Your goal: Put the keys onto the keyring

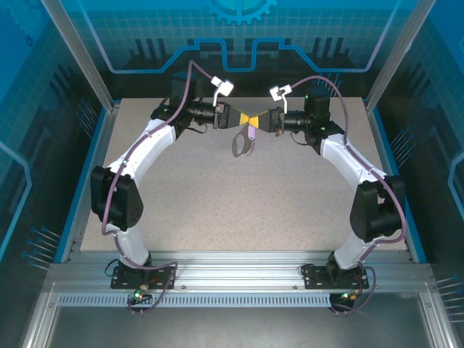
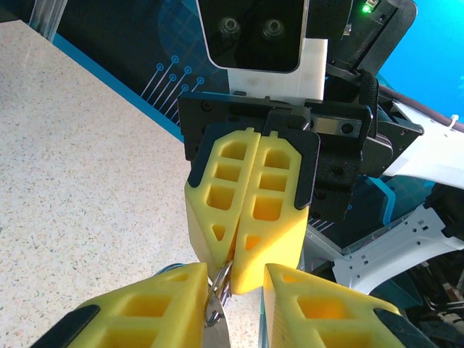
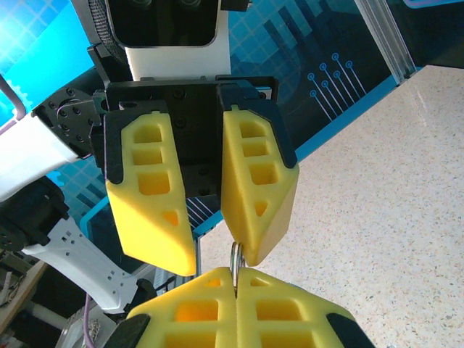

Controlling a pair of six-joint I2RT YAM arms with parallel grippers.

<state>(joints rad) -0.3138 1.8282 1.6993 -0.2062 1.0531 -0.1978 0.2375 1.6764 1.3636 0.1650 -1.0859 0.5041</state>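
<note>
1. Top external view: both arms rise from their bases at the near edge and arch inward over the speckled surface (image 1: 239, 217). Their elbows bow outward and their forearms run level toward each other near the far side. The left gripper (image 1: 243, 118) and the right gripper (image 1: 259, 119) meet tip to tip above the surface. The keyring (image 1: 238, 147), a dark oval loop, hangs just below that meeting point. A key (image 1: 249, 135) with a lilac head sits at the loop's upper right.

2. Left wrist view: the left gripper (image 2: 233, 290) has its yellow fingers (image 2: 145, 308) apart. A thin metal part of the keyring (image 2: 217, 301) sits in the gap between them, close to one finger. Whether it touches that finger cannot be told. Facing it, the right gripper (image 2: 233, 261) has its fingers pressed together, pinching that metal part at the tips.

3. Right wrist view: the right gripper (image 3: 235, 279) is clamped on the thin wire loop of the keyring (image 3: 235, 255), which stands up from between its closed fingertips. Opposite, the left gripper (image 3: 216, 254) stands slightly open, and the loop lies against the tip of one finger (image 3: 257, 188).
</note>
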